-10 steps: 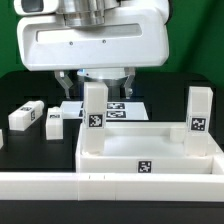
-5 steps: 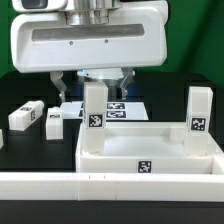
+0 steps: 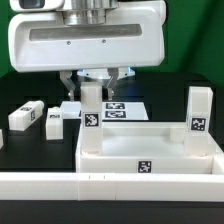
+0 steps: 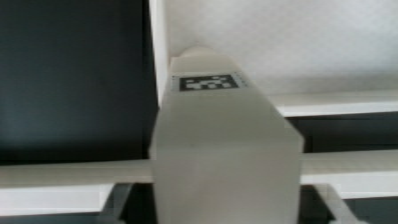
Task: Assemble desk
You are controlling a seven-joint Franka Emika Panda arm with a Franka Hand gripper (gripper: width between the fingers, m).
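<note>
- As you scan from the exterior view's left, two loose legs [image 3: 24, 116] lie flat on the dark surface [image 3: 20, 150], near each other.
- Your jaws are closed on the top of the left upright leg [image 3: 93, 110], pressing its two sides; it stands at the slab's [image 3: 110, 160] front-left corner.
- Farther right, the right upright leg [image 3: 198, 115] stands on the slab, untouched.

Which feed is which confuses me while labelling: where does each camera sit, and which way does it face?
Exterior view: off the arm, facing across the desk slab toward the robot; the hand shows, fingers either side of an upright leg.
Wrist view: on the wrist, looking along that leg toward the slab; only dark finger parts show.
Shared: that leg and the slab.
</note>
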